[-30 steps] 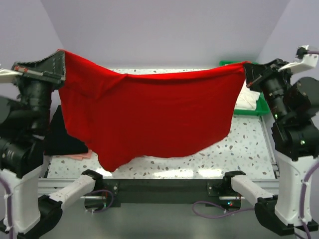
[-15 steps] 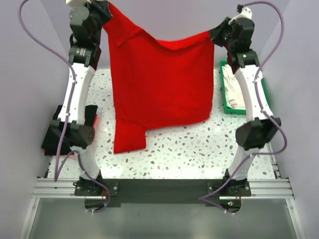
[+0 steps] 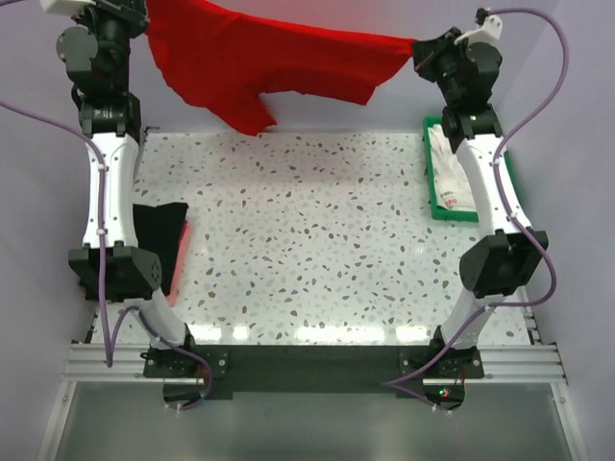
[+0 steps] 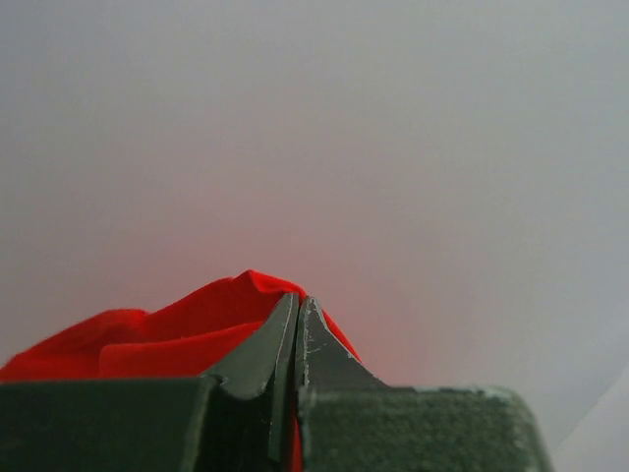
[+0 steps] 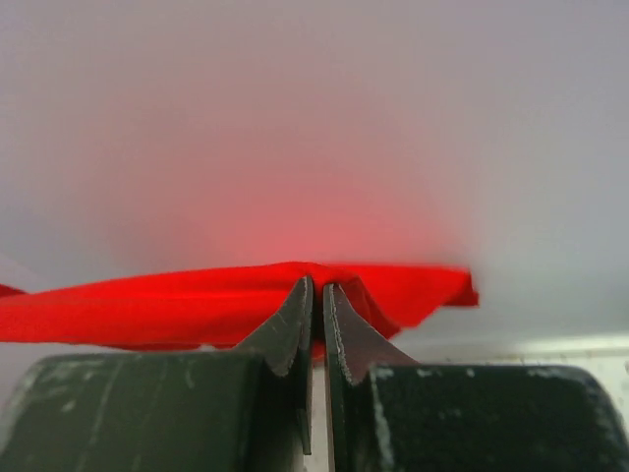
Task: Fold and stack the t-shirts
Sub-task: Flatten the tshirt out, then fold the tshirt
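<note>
A bright red t-shirt (image 3: pixel 279 60) hangs stretched between my two grippers, high above the far edge of the table, against the back wall. My left gripper (image 3: pixel 146 21) is shut on its left end, seen as red cloth (image 4: pixel 167 334) beside the closed jaws in the left wrist view. My right gripper (image 3: pixel 419 48) is shut on its right end, with red cloth (image 5: pixel 197 305) pinched between the jaws in the right wrist view. A black t-shirt (image 3: pixel 159 235) lies at the table's left edge. White t-shirts (image 3: pixel 454 173) lie in the tray.
A green plastic tray (image 3: pixel 514 187) stands at the table's right edge. The speckled white table (image 3: pixel 307 240) spans the middle. Both arms are stretched upward and back. A strip of pink cloth (image 3: pixel 180 252) shows beside the black shirt.
Both grippers have carried the red shirt back toward the wall. It hung down over the table before; now it is swung up and clear of the tabletop.
</note>
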`<state>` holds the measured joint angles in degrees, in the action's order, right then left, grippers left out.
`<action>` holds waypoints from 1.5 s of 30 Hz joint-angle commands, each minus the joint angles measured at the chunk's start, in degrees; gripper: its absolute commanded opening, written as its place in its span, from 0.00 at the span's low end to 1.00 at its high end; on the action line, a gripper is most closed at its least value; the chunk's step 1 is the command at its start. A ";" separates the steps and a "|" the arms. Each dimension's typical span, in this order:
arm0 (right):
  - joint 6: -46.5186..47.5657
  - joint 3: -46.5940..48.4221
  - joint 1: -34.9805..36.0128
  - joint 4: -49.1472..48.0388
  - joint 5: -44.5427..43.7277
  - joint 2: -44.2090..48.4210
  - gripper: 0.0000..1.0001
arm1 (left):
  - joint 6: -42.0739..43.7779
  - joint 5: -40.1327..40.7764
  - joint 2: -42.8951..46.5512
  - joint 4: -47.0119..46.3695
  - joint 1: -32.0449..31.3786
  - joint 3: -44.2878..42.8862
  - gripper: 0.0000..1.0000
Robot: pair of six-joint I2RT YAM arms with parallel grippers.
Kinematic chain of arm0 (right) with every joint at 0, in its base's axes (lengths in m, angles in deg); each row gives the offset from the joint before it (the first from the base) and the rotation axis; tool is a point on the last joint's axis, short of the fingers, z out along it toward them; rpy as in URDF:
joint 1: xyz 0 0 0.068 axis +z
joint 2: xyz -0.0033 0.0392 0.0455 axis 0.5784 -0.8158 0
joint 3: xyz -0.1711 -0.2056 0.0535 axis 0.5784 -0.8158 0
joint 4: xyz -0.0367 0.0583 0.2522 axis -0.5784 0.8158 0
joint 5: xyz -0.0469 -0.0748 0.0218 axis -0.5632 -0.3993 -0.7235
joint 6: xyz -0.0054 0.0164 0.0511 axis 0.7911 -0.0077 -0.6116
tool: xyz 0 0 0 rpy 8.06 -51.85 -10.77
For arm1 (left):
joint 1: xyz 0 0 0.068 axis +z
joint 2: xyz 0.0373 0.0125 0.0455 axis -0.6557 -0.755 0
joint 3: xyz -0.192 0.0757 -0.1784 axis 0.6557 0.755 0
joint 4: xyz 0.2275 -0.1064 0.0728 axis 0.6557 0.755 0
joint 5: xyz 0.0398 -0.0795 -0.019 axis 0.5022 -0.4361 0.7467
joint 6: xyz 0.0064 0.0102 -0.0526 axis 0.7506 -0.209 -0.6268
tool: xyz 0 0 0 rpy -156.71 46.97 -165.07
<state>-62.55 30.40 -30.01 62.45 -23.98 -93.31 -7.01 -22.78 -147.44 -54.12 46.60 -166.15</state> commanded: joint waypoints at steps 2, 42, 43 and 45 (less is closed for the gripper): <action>-3.56 -12.44 -2.42 -4.48 1.52 2.88 0.00 | -2.28 -4.49 10.24 -7.02 -0.27 17.24 0.00; -3.39 -81.63 -10.94 23.20 -6.30 39.97 0.00 | -23.82 11.60 74.44 49.39 -10.64 103.28 0.00; -3.30 -81.55 -11.03 23.46 -6.21 40.06 0.00 | -23.73 11.51 73.56 49.75 -10.64 102.84 0.00; -3.13 -81.20 -11.12 23.55 -5.51 39.88 0.00 | -22.95 11.24 72.32 49.93 -10.73 101.87 0.00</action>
<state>-67.09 -51.58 -40.37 83.96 -26.60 -54.10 -29.33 -13.10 -73.54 -6.88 36.02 -62.30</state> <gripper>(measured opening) 0.045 0.016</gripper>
